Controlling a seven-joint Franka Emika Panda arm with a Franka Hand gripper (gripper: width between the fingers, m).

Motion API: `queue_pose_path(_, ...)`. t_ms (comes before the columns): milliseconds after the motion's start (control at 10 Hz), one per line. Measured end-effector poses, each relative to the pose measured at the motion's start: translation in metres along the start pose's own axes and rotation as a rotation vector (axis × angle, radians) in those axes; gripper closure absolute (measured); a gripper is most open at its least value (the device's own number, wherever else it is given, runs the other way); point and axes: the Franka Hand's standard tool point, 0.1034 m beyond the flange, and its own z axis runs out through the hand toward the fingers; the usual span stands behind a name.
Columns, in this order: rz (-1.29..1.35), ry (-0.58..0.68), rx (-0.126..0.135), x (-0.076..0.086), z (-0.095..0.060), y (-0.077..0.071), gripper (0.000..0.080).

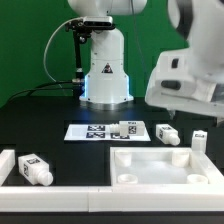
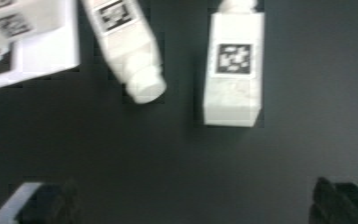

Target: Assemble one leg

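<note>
In the wrist view two white legs lie on the black table: one tilted (image 2: 130,55) beside the marker board (image 2: 16,45), one straight (image 2: 233,70) with its tag facing up. My gripper (image 2: 194,205) is open and empty, its dark fingertips (image 2: 43,200) wide apart over bare table, short of both legs. In the exterior view my gripper (image 1: 176,112) hangs over the leg (image 1: 166,133) at the right. Another leg (image 1: 128,128) lies at the marker board's (image 1: 95,131) edge, a third (image 1: 200,137) is at the far right, and one more (image 1: 35,170) is at the front left.
The large white square panel with corner holes (image 1: 165,165) lies in front of the legs. A white block (image 1: 6,164) stands at the front left beside a low white rail (image 1: 70,185). The robot base (image 1: 104,70) stands at the back.
</note>
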Motion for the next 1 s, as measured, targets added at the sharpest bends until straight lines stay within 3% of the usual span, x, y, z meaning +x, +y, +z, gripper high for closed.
queue_pose_path(100, 0.001, -0.021, 0.008, 0.002, 0.010, -0.003, 0.0151)
queue_pose_path(200, -0.025, -0.046, 0.035, 0.001, 0.015, -0.010, 0.0151)
queue_pose_path(800, -0.022, -0.046, 0.040, 0.003, 0.018, -0.010, 0.0151)
queue_pose_path(1000, 0.083, -0.095, 0.137, -0.001, 0.032, -0.019, 0.0151)
